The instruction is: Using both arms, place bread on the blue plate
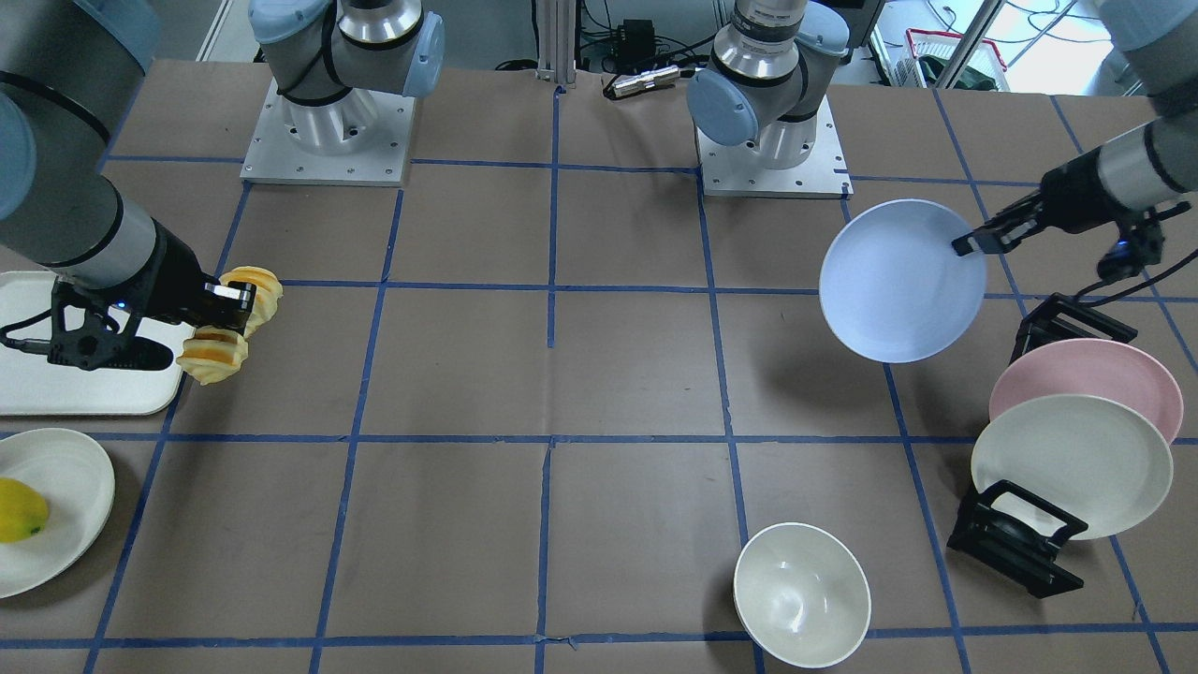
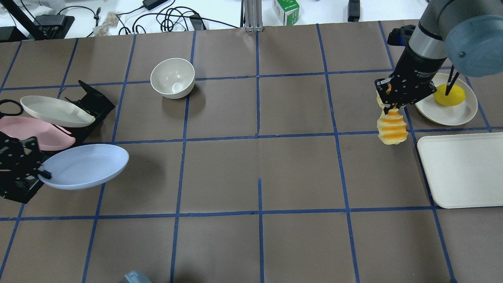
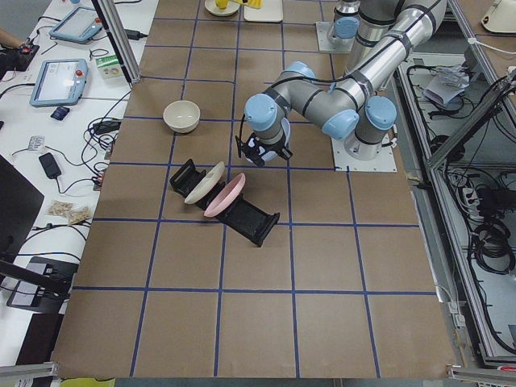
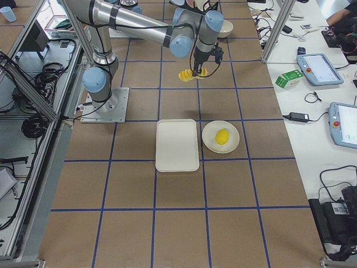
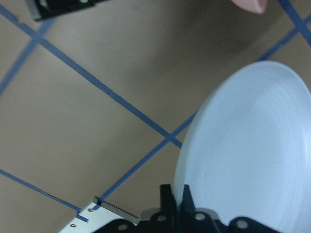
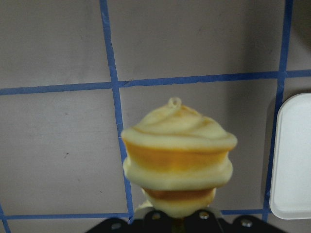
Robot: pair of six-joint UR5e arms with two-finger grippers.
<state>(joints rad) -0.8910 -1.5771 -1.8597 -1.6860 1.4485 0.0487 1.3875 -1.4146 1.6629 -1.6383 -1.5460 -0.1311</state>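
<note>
The right fingers [image 1: 231,296] are closed across the middle of the bread [image 2: 392,129], so a ridged yellow-orange end sticks out on either side of them. The loaf appears lifted clear of the worktop [image 2: 259,169], and its long axis runs roughly toward and away from the robot's base. The left fingers [image 1: 970,244] are pinched on the rim of the blue plate [image 1: 897,281]. They hold it tilted and off the worktop, with its shadow falling below it. Taking the blue plate as our landmark, the bread is well apart from it, far off to the robot's right, with the bare middle of the worktop between them. Just beside the plate, on its outer side, a black rack [image 1: 1015,538] holds a pink plate [image 1: 1090,374] and a cream plate [image 1: 1072,463]. We judge that the coming move turns on this wide sideways gap. Loaf and plate must meet, the plate levelled, and the loaf's length laid within its rim.
</note>
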